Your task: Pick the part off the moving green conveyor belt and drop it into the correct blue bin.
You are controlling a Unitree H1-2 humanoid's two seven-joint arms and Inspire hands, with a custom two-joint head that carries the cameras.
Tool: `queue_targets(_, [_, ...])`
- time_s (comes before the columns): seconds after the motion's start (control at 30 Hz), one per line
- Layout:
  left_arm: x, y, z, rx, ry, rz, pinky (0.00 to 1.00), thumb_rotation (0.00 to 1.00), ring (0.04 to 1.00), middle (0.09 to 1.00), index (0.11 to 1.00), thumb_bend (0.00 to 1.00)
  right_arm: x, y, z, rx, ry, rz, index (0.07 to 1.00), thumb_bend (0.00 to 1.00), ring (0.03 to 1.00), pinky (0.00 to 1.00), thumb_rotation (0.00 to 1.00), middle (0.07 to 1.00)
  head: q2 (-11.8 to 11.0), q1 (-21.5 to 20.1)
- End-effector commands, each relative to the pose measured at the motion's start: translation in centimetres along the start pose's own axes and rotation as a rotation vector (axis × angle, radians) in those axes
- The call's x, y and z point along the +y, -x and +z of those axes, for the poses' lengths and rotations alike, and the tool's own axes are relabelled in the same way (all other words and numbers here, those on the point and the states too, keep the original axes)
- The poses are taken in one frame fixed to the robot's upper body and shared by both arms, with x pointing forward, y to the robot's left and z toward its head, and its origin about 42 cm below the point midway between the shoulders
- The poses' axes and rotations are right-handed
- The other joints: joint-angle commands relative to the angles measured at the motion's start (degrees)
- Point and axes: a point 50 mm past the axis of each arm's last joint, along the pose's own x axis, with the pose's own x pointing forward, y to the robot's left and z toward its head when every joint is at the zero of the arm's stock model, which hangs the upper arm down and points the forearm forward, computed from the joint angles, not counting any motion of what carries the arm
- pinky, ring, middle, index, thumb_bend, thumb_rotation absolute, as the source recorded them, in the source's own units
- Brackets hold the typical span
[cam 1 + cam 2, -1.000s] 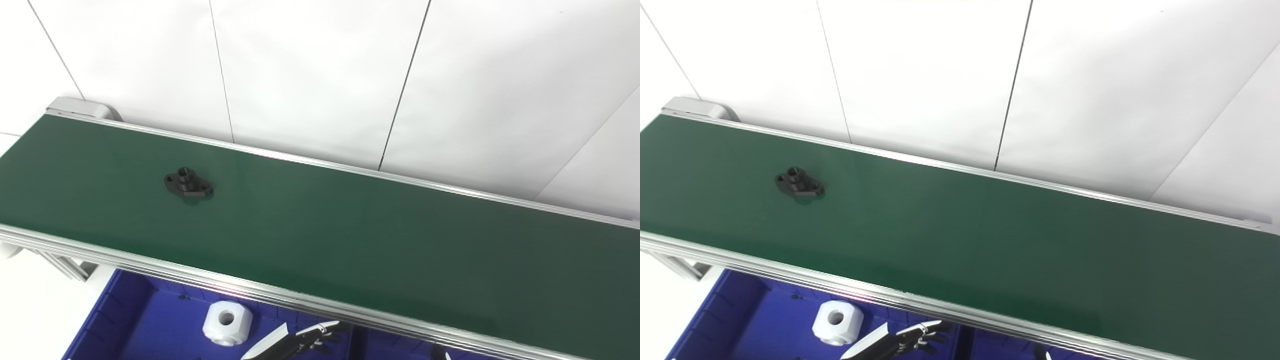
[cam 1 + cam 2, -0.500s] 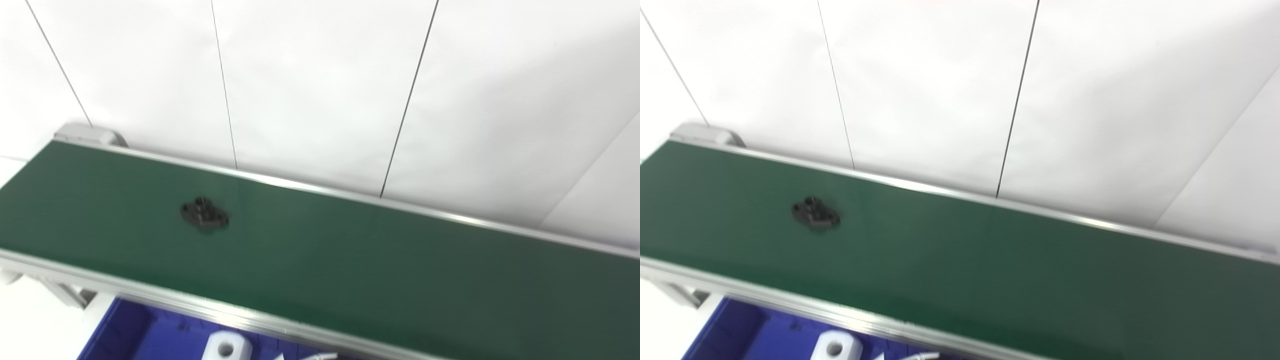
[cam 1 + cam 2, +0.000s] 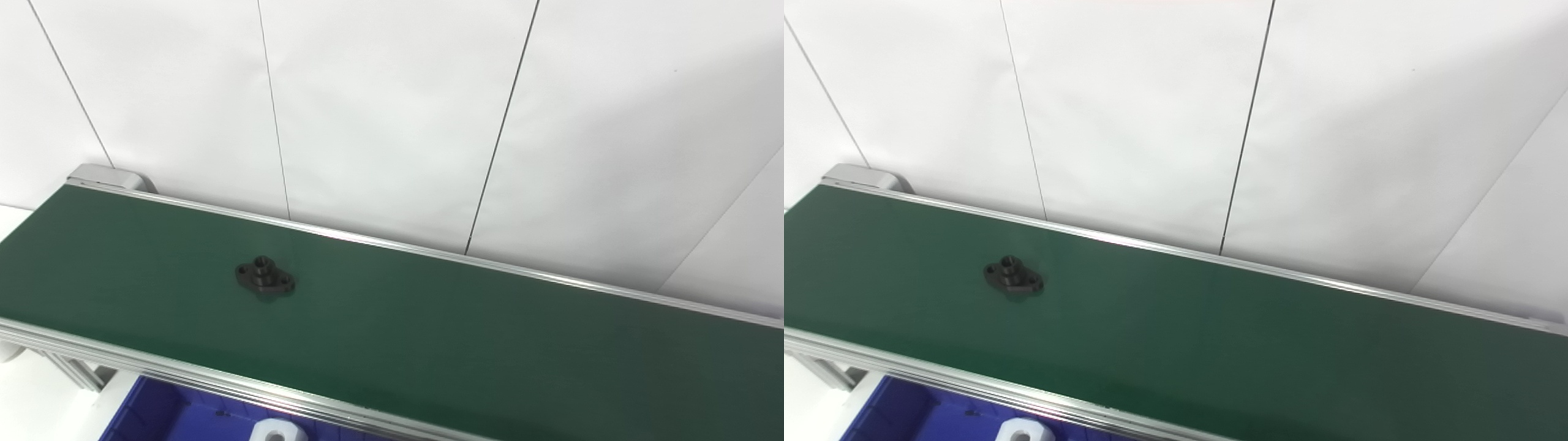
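Since a second ago our head cameras have tilted up, so the whole picture has slid downward: the blue bin has nearly dropped out at the bottom edge, and the robot hand that showed there earlier is gone from view. Against the belt itself, the black part [image 3: 265, 283] appears to have ridden a little way to the right, away from the belt's grey end cap [image 3: 104, 176].

Taking the green conveyor belt [image 3: 429, 331] as our landmark and working from near to far: just in front of its near aluminium rail we see only a strip of the blue bin [image 3: 165, 419], with the top of a white part [image 3: 277, 432] lying inside it. On the belt, the black part, a flat flange with a raised hub, sits flat at about mid-width and well toward the left end. Behind the far rail stands a white panelled wall [image 3: 392, 110].

Neither robot hand is in either view, so we cannot say whether they are open, closed or holding anything. We judge the task to be at its very start: nothing has touched the black part, so the reach, the grasp on the moving belt, the carry and the drop into the correct bin are all left to do.
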Motion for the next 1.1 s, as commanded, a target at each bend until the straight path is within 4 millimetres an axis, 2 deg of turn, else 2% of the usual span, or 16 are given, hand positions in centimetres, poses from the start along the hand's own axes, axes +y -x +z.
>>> queue_targets(0.0, [0.1, -0.9, 0.7, -0.058, -0.001, 0.022, 0.71, 0.24, 0.813, 0.876, 0.852, 0.85, -0.9, -0.8, 2.2, -0.135, 0.020, -0.033, 0.911, 0.90, 0.830, 0.76, 0.32, 0.862, -0.1, 0.0])
queue_targets(0.17, [-0.1, -1.5, 0.6, -0.056, -0.021, 0.033, 0.69, 0.26, 0.793, 0.864, 0.843, 0.86, -2.2, -3.5, 5.9, -0.304, 0.038, -0.058, 0.879, 0.92, 0.823, 0.75, 0.29, 0.853, -0.2, 0.1])
queue_targets(0.47, [-0.2, -1.8, 0.7, -0.066, -0.047, 0.031, 0.69, 0.25, 0.787, 0.856, 0.833, 0.86, -3.5, -8.5, 11.4, -0.452, 0.200, -0.064, 0.854, 0.92, 0.748, 0.67, 0.34, 0.812, 0.4, -1.5])
queue_targets(0.67, [0.0, -1.7, 0.7, -0.064, -0.032, 0.027, 0.67, 0.24, 0.774, 0.846, 0.835, 0.86, -3.1, -11.3, 13.8, -0.460, 0.229, -0.038, 0.842, 0.90, 0.759, 0.69, 0.37, 0.800, 0.9, -3.1])
queue_targets(0.9, [0.4, -1.5, 0.8, -0.070, -0.036, 0.027, 0.68, 0.23, 0.780, 0.849, 0.837, 0.85, -2.7, -14.2, 15.3, -0.469, 0.289, -0.005, 0.800, 0.86, 0.751, 0.67, 0.37, 0.792, 2.0, -5.1])
queue_targets(1.03, [0.8, -1.3, 0.9, -0.075, -0.047, 0.023, 0.70, 0.21, 0.787, 0.853, 0.844, 0.83, -2.2, -16.3, 16.5, -0.467, 0.359, 0.046, 0.805, 0.86, 0.735, 0.65, 0.36, 0.789, 3.3, -8.3])
queue_targets(1.07, [0.9, -1.1, 0.9, -0.075, -0.053, 0.023, 0.70, 0.21, 0.788, 0.854, 0.844, 0.83, -1.9, -16.8, 17.0, -0.467, 0.368, 0.055, 0.805, 0.86, 0.734, 0.65, 0.35, 0.788, 4.0, -10.3])
